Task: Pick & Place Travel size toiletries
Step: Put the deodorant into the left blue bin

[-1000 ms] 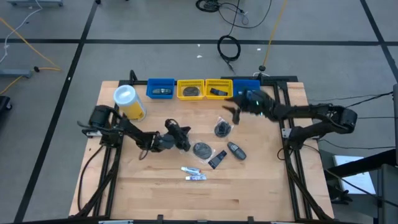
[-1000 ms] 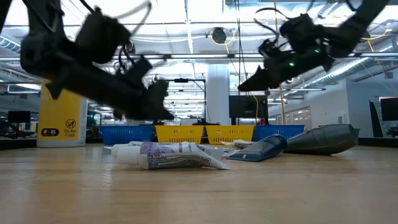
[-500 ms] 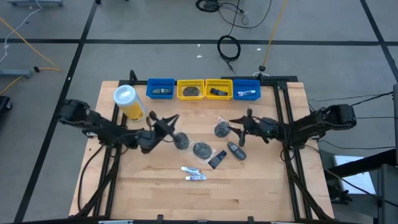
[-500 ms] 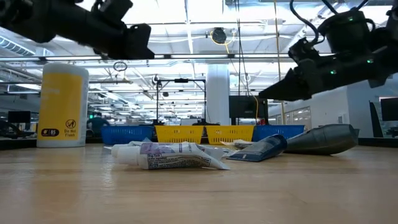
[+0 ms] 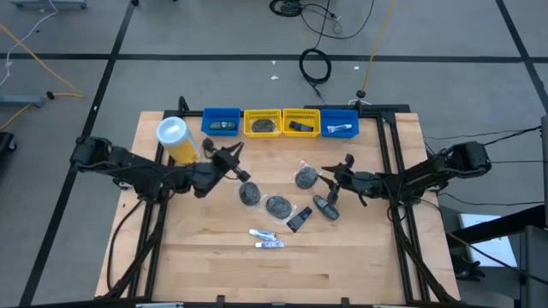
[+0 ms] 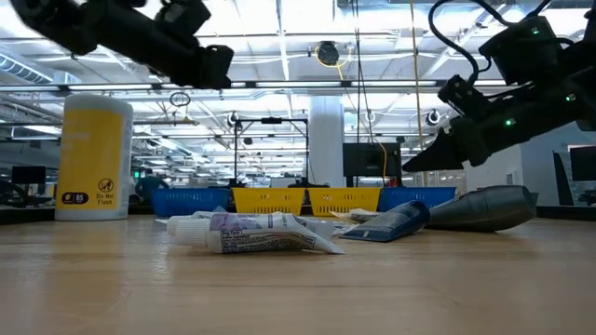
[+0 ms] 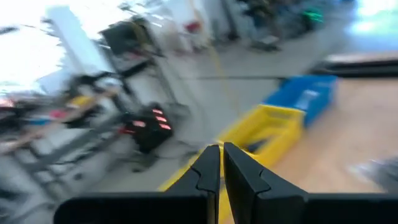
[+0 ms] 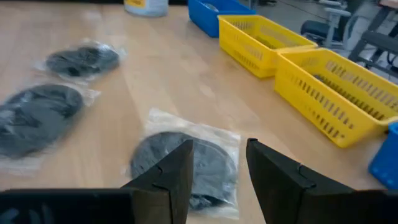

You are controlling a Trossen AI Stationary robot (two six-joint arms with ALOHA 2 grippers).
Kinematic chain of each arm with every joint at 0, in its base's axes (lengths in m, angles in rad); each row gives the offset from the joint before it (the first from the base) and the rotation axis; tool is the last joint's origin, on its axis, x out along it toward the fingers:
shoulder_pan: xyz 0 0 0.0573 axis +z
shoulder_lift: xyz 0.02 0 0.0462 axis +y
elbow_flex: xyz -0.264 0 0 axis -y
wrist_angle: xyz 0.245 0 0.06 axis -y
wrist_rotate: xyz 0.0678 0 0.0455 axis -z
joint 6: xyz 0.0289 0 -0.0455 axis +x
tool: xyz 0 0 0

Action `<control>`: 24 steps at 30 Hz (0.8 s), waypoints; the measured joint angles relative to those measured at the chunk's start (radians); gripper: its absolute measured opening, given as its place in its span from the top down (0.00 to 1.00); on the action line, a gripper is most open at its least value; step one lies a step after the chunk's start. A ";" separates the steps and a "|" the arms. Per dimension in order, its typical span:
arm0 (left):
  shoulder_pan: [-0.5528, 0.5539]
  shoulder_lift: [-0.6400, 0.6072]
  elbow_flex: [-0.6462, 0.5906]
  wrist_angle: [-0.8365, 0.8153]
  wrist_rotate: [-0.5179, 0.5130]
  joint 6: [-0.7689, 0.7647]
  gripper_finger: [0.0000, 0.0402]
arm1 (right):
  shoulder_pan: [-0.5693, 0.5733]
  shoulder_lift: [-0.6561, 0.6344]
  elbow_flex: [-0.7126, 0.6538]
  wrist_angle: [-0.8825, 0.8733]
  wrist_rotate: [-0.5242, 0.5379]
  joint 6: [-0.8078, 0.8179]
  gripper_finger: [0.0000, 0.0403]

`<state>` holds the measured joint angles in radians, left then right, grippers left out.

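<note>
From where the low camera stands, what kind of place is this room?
Probably a robotics lab in a large open hall. Behind the wooden table the low view shows ceiling lights, pillars and workstations with a monitor. From above, cables lie on a grey floor marked with dark tape lines.

Grey floor (image 5: 214, 77) crossed by dark tape lines, a coiled black cable (image 5: 315, 65) and a yellow cord (image 5: 373, 43) lying behind the wooden bench (image 5: 223, 274). Bright ceiling lights (image 6: 279, 28), white pillar (image 6: 326, 135), dark monitors beyond.
</note>
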<state>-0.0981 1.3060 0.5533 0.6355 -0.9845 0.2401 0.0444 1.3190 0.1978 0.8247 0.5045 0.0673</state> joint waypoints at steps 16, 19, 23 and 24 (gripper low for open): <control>0.190 0.145 0.129 -0.440 0.660 -0.277 0.94 | 0.004 -0.298 0.069 -0.506 -0.302 0.180 0.41; 0.189 0.191 0.129 -0.400 0.661 -0.276 0.94 | 0.035 -0.326 0.139 -0.747 -0.438 0.195 0.30; 0.189 0.255 0.128 -0.338 0.662 -0.276 0.94 | 0.091 -0.325 0.211 -0.948 -0.441 0.202 0.25; 0.189 0.270 0.128 -0.321 0.662 -0.276 0.94 | 0.104 -0.322 0.220 -0.960 -0.424 0.207 0.25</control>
<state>0.0914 1.5760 0.6815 0.3145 -0.3229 -0.0360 0.1484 0.9974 0.4175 -0.1356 0.0808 0.2747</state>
